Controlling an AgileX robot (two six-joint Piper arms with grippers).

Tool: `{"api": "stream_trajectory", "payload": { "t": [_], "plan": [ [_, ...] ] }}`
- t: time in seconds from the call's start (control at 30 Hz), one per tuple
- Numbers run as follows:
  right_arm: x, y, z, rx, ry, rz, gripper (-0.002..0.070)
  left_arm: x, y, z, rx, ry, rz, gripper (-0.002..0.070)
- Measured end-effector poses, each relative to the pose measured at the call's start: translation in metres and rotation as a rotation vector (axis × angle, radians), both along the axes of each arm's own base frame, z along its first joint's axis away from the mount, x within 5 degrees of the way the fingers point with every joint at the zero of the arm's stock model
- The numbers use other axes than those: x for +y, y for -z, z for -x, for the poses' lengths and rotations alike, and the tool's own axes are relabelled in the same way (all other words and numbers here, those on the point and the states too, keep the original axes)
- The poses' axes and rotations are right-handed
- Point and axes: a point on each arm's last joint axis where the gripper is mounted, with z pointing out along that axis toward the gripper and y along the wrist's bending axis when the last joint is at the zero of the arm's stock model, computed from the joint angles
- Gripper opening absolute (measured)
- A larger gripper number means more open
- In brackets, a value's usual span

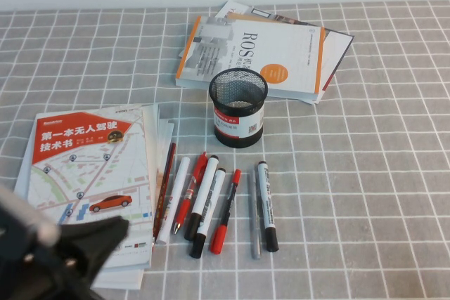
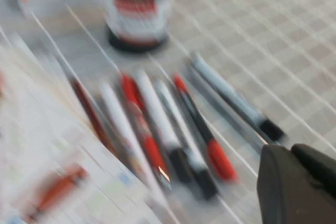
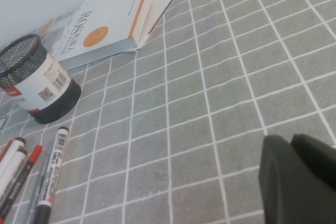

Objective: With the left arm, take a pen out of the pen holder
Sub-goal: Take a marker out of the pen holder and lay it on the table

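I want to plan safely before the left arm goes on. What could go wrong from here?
1. No pen shows above the pen holder; all pens lie packed on the cloth in front of it, so a reach inside may find nothing.
2. The left pincer, shut, hangs high over the booklet; moving down it may sweep the pens.
The right pincer, shut, is over bare cloth right of the pens, likely no danger.

High view angled down; wrist views low, sharing pen holder (image 3: 37, 77).
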Motion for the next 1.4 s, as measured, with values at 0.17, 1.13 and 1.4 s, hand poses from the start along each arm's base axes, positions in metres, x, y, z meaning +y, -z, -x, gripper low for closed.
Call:
{"api": "stream_trajectory", "payload": {
  "t": [0.17,1.13,1.4],
  "plan": [
    [0.0,0.0,0.0,0.0,0.0,0.0,-0.0013,0.031,0.026,0.005,-0.275,-0.095,0.068,-0.0003],
    [0.0,0.0,0.0,0.0,-0.001,-0.003,-0.0013,0.092,0.089,0.046,-0.177,-0.704,-0.017,-0.0003],
    [0.0,0.0,0.0,0.0,-0.001,-0.003,-0.0013,0.094,0.089,0.046,-0.177,-0.734,-0.031,-0.0003]
  ]
}}
